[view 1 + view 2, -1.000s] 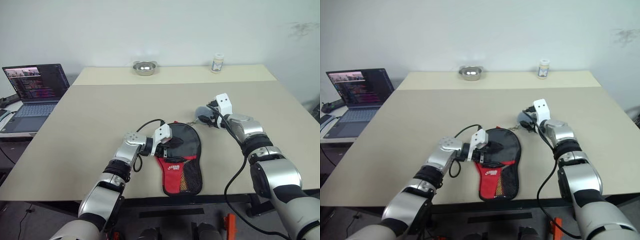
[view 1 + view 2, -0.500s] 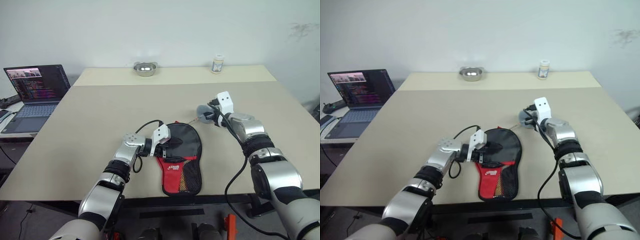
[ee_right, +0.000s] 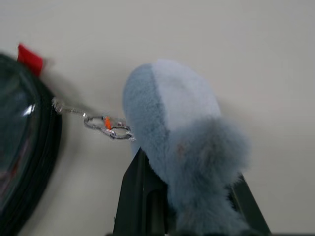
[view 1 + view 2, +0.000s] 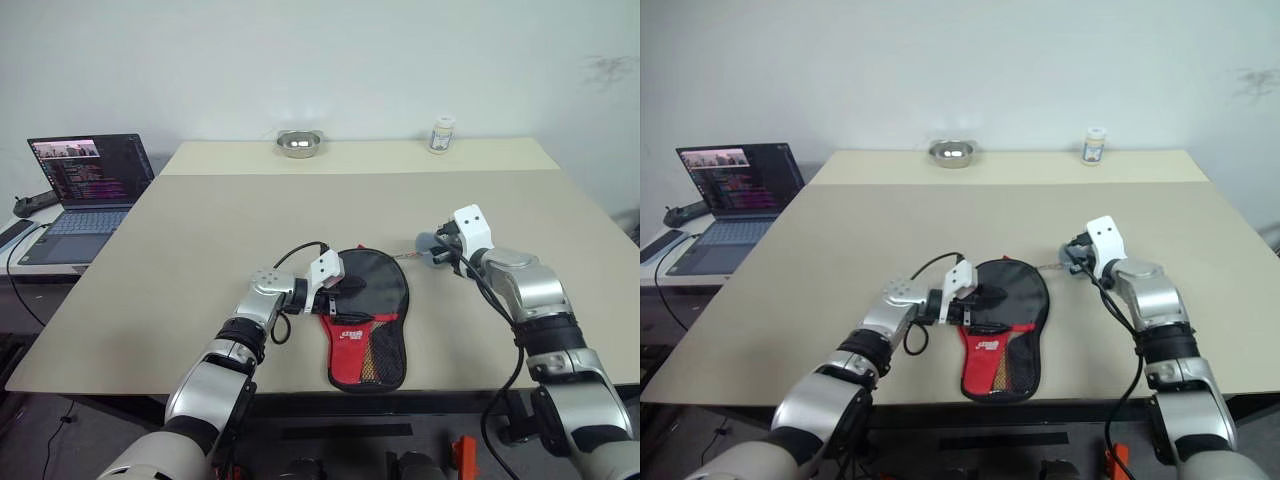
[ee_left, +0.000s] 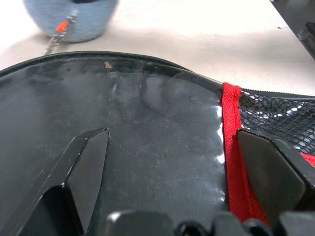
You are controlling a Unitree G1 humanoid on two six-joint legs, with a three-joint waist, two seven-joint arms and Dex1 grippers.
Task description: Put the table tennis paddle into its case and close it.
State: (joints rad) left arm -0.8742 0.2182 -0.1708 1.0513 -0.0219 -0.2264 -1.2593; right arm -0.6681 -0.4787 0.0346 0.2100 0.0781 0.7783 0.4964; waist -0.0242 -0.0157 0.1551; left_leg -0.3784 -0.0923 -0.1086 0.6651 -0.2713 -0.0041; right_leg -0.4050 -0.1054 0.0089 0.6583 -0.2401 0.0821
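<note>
**Operator:** Beige tabletop (image 4: 200,240), white wall behind — that's my whole workspace. The case (image 4: 366,318) lies flat near the front edge, red mesh-pocket half toward me, and the table tennis paddle (image 5: 123,137) sits in it hidden under the glossy black cover at the round end.

**Observer:** So the paddle's in. What are the arms doing?

**Operator:** My left gripper (image 4: 335,285) reaches in from the case's left side, jaws spread wide over the black cover and the red zipper edge. I read that as bracing the case so it won't slide while the zipper gets pulled. My right gripper (image 4: 440,252) is pinched on a fluffy blue-grey pom-pom charm (image 3: 182,142), its fingers closed into the fur.

**Observer:** Why grab the charm?

**Operator:** It hangs off a small metal chain with an orange clasp (image 3: 106,124), and that chain runs back to the case's rim. My guess is it's the zipper pull — far easier for two stiff fingers than a tiny tab.

**Observer:** Anything else around?

**Operator:** Well apart from the work: a steel bowl (image 4: 298,143) and a small jar (image 4: 440,134) at the far edge, and an open laptop (image 4: 85,185) on a side table to my left.

**Observer:** How far along?

**Operator:** Insertion looks finished; closing remains. The chain could go slack or the fur slip.
</note>
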